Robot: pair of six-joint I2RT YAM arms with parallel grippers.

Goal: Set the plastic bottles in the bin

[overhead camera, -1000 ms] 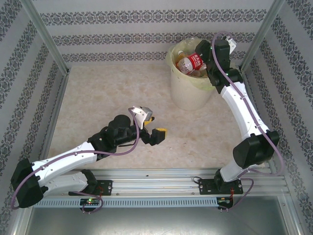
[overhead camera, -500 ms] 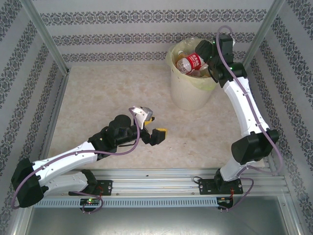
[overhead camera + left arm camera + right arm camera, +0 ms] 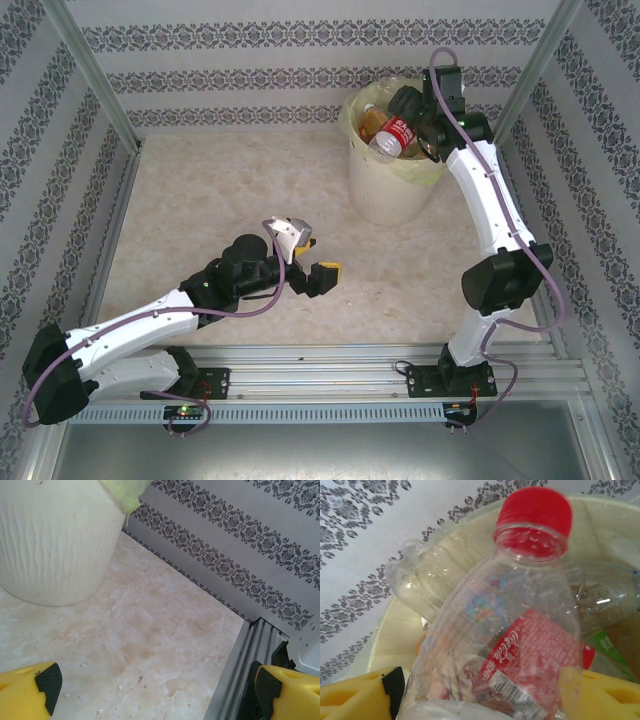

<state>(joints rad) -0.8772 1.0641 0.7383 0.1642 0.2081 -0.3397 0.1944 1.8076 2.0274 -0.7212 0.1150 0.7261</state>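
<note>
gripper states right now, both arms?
Left gripper: open, empty.
Right gripper: closing on the red-capped bottle, over the bin.

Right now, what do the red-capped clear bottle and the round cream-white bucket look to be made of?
The red-capped clear bottle: thin glossy plastic, probably; its dimpled wall is see-through and catches glints. The round cream-white bucket: matte moulded plastic, apparently, with wavy ribs down its wall.
</note>
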